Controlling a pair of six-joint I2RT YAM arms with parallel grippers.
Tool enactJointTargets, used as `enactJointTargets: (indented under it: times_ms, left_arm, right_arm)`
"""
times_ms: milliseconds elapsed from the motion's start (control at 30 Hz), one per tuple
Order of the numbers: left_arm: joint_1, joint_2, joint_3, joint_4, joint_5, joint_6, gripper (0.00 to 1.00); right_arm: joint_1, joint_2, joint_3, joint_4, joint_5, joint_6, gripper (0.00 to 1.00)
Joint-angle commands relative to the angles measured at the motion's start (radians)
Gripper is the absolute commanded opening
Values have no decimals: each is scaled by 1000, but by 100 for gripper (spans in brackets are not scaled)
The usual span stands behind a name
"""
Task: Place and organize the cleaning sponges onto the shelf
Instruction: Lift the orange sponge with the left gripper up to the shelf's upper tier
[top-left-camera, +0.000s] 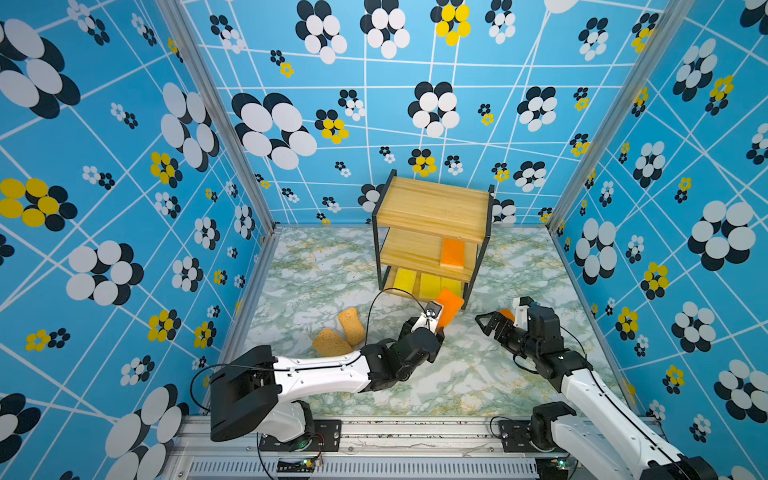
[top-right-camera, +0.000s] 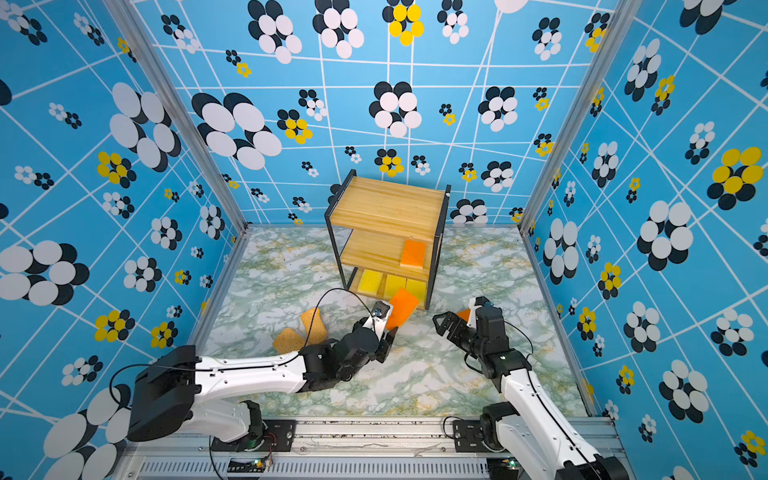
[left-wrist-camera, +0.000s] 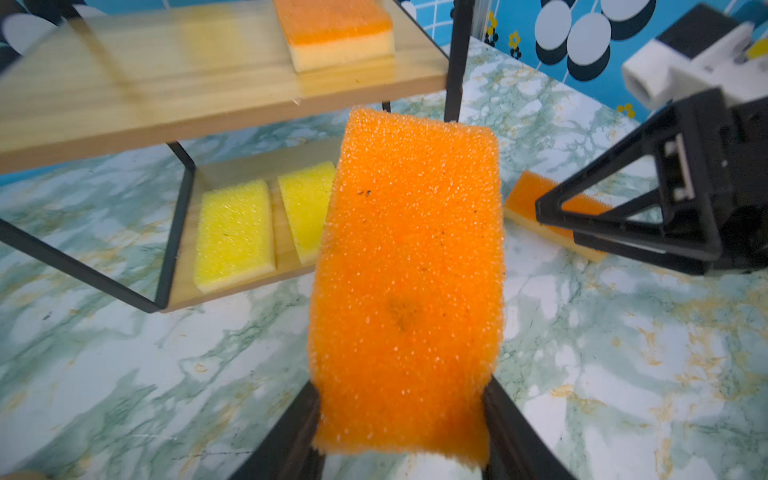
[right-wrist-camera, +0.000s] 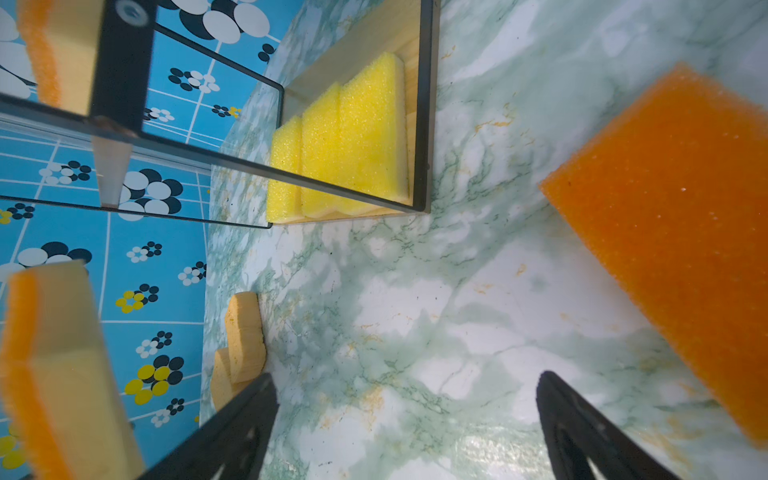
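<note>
My left gripper (top-left-camera: 441, 326) is shut on an orange sponge (top-left-camera: 450, 309), held tilted just in front of the shelf's (top-left-camera: 432, 203) lower right corner; in the left wrist view this sponge (left-wrist-camera: 409, 270) sits between the jaws. Another orange sponge (top-left-camera: 453, 252) lies on the middle board. Three yellow sponges (top-left-camera: 430, 284) sit in a row on the bottom board. A third orange sponge (top-left-camera: 508, 313) lies on the table behind my right gripper (top-left-camera: 488, 322), which stands open over bare table (right-wrist-camera: 405, 376). Two tan sponges (top-left-camera: 352, 326) lie behind the left forearm.
The shelf's top board carries nothing. Blue patterned walls (top-left-camera: 124, 208) close in the marble table (top-left-camera: 457, 386) on three sides. The shelf's black frame post (left-wrist-camera: 457, 62) stands close beyond the held sponge. The two arms are near each other in front of the shelf.
</note>
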Motion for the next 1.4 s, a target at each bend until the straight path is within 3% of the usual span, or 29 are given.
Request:
enactJointTargets:
  times_ms: [0,233,600,1033,1367]
  left_arm:
    - [26,-46,41,-107,-67,31,56]
    - [129,-57,139,-165,-68,43,56]
    - [274,81,337,-165,2,75,56]
    - [319,264,475,-130,39,90,57]
    - [325,326,482,-62,-7,43,57]
  right_arm:
    - [-6,6,11,28,-9,-17,99]
    - [-8,25,66,3,-4,-39,99]
    - [-15,68,134,-4,-18,-68,99]
    - [-46,52,133,-43,-31,-92,99]
    - [-50,11,131,-95,-36,-101,99]
